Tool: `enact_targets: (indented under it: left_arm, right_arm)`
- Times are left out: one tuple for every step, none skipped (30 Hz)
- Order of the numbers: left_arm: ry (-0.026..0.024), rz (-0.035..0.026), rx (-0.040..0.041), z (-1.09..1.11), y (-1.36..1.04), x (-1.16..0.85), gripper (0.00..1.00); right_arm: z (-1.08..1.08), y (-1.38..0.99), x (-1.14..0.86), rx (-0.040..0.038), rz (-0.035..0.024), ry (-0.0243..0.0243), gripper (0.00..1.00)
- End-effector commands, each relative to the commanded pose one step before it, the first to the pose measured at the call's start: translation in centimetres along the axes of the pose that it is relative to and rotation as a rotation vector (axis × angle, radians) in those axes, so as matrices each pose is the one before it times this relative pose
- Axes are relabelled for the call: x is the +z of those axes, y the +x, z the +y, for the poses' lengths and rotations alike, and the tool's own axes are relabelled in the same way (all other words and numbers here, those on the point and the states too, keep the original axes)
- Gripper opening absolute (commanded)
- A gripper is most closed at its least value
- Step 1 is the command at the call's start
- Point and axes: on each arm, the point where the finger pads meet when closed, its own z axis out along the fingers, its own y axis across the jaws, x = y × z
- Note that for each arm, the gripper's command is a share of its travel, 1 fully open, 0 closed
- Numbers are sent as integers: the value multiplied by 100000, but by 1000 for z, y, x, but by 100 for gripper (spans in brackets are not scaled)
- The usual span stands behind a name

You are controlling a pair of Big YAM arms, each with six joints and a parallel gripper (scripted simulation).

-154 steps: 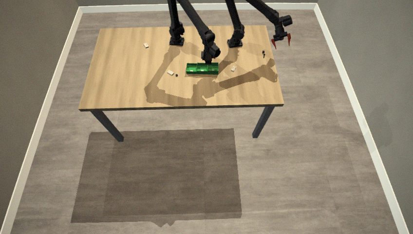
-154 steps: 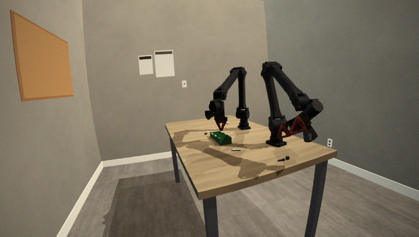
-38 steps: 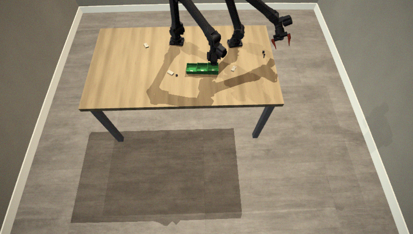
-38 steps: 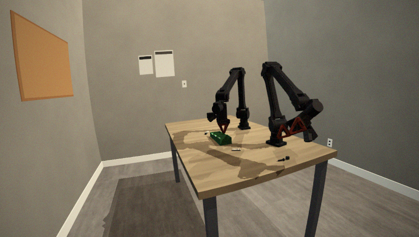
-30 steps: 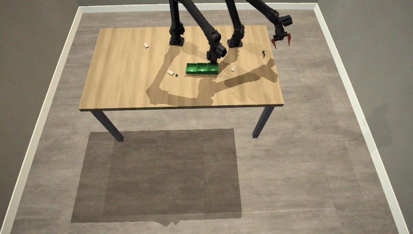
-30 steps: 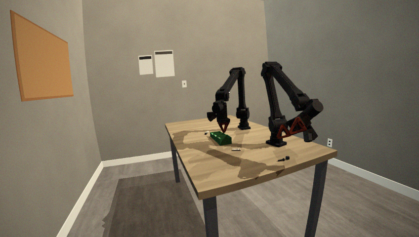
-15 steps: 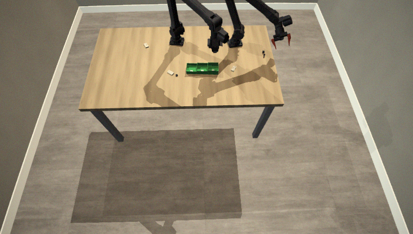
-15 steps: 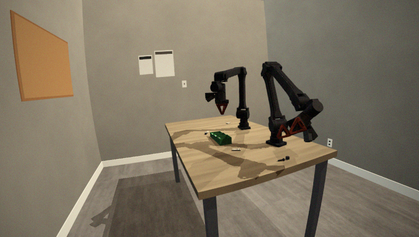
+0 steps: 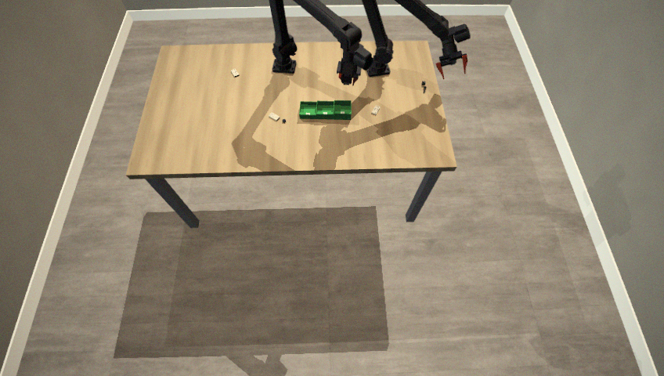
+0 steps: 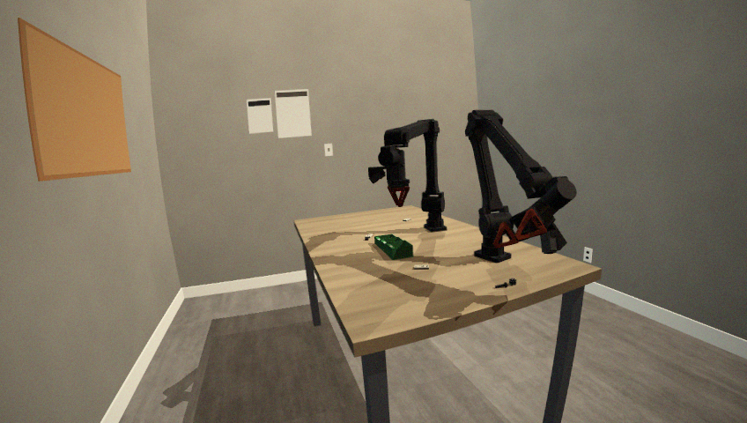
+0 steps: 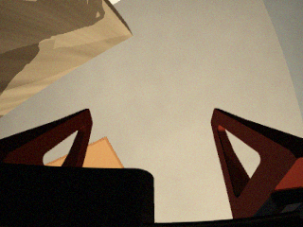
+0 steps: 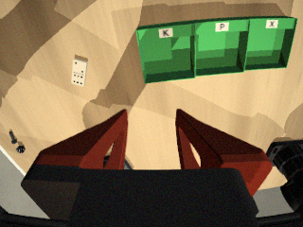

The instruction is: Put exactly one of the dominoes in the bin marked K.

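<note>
Three joined green bins (image 9: 325, 110) stand mid-table, labelled K (image 12: 166, 53), P (image 12: 220, 47) and X (image 12: 272, 42) in the right wrist view. I see nothing inside bin K. Three white dominoes lie on the table: one beside the K end (image 9: 375, 110) (image 12: 79, 71), one on the other side of the bins (image 9: 273, 116), and one far off (image 9: 234, 72). My right gripper (image 9: 348, 77) (image 12: 151, 115) hangs above the table behind the bins, its fingers parted with nothing between them. My left gripper (image 9: 451, 66) (image 11: 151, 114) is wide open and empty beyond the table's edge.
A small black bolt (image 9: 423, 86) (image 10: 503, 284) lies near the table's edge by the left arm. Another small black piece (image 9: 283, 121) lies next to the domino by the bins. Both arm bases stand at the table's back.
</note>
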Motion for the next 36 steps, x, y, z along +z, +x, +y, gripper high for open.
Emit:
enact_targets:
  left_arm:
    - [2007, -457, 997, -958, 79, -545, 100]
    - [0, 0, 0, 0, 0, 0, 100]
    - [0, 0, 0, 0, 0, 0, 100]
    - [0, 0, 0, 0, 0, 0, 100]
    - [0, 0, 0, 0, 0, 0, 100]
    - [0, 0, 0, 0, 0, 0, 100]
    - [0, 0, 0, 0, 0, 0, 100]
    - [0, 0, 0, 0, 0, 0, 100]
    - [0, 0, 0, 0, 0, 0, 100]
    - [0, 0, 0, 0, 0, 0, 100]
    - [0, 0, 0, 0, 0, 0, 100]
    - [0, 0, 0, 0, 0, 0, 100]
    - [0, 0, 0, 0, 0, 0, 100]
    - [0, 0, 0, 0, 0, 0, 100]
    - [0, 0, 0, 0, 0, 0, 100]
    - [0, 0, 0, 0, 0, 0, 100]
    - [0, 0, 0, 0, 0, 0, 100]
    - [0, 0, 0, 0, 0, 0, 100]
    - [0, 0, 0, 0, 0, 0, 100]
    - [0, 0, 0, 0, 0, 0, 100]
    - [0, 0, 0, 0, 0, 0, 100]
    - [0, 0, 0, 0, 0, 0, 100]
    - [0, 0, 0, 0, 0, 0, 100]
    - [0, 0, 0, 0, 0, 0, 100]
    - [0, 0, 0, 0, 0, 0, 100]
    - [0, 0, 0, 0, 0, 0, 100]
    - [0, 0, 0, 0, 0, 0, 100]
    - [0, 0, 0, 0, 0, 0, 100]
    - [0, 0, 0, 0, 0, 0, 100]
    - [0, 0, 0, 0, 0, 0, 100]
    - [0, 0, 0, 0, 0, 0, 100]
    - [0, 0, 0, 0, 0, 0, 100]
    - [0, 0, 0, 0, 0, 0, 100]
    - [0, 0, 0, 0, 0, 0, 100]
    - [0, 0, 0, 0, 0, 0, 100]
    - [0, 0, 0, 0, 0, 0, 100]
  right_arm:
    - [4328, -9, 943, 15560, -1496, -2386, 39]
    - [0, 0, 0, 0, 0, 0, 39]
    - [0, 0, 0, 0, 0, 0, 39]
    - [-674, 792, 2036, 5497, 1173, 2908, 39]
    - [1454, -8, -493, 1922, -322, -1596, 39]
    - [924, 204, 150, 2052, -194, -720, 39]
    - [550, 332, 581, 2160, -74, -174, 39]
    - [537, 343, 582, 2168, -166, -388, 39]
    - [529, 357, 583, 2201, -253, -627, 39]
    - [516, 370, 586, 317, 5, -96, 39]
    - [513, 372, 587, 1, 52, 11, 39]
    - [512, 371, 587, 1, 51, 12, 39]
    - [511, 371, 587, 1, 50, 13, 39]
    - [510, 370, 587, 1, 49, 13, 39]
    - [509, 370, 587, 1, 48, 14, 39]
    - [508, 370, 587, 1, 47, 14, 39]
    - [509, 377, 587, 1, 93, 9, 39]
    - [507, 371, 587, 1, 61, 13, 39]
    - [0, 0, 0, 0, 0, 0, 39]
    - [0, 0, 0, 0, 0, 0, 39]
    - [425, 378, 586, 0, 88, 359, 39]
    - [591, 361, 585, 2, 22, -329, 39]
    - [504, 368, 587, 1, 46, 15, 39]
    - [503, 367, 587, 1, 42, 16, 39]
    - [393, 226, 310, 1, 30, 6, 39]
    - [106, 39, 32, 0, 11, -1, 39]
    - [-396, 47, 12, -4, 148, 1777, 39]
    - [-155, -727, 2, 1251, 10, 355, 39]
    - [-1943, -451, -389, 991, 66, 1166, 39]
    - [-99, -31, -50, 1, -4, -45, 39]
    - [1514, -152, -1491, 7, -291, -3997, 39]
    - [608, -69, -441, 3, -124, -1784, 39]
    - [-317, 116, 792, -178, 134, 1544, 39]
    - [-684, 622, 1250, -2049, 414, 2810, 39]
    - [-79, -111, 1151, 1143, 47, 1962, 39]
    - [0, 0, 0, 0, 0, 0, 39]
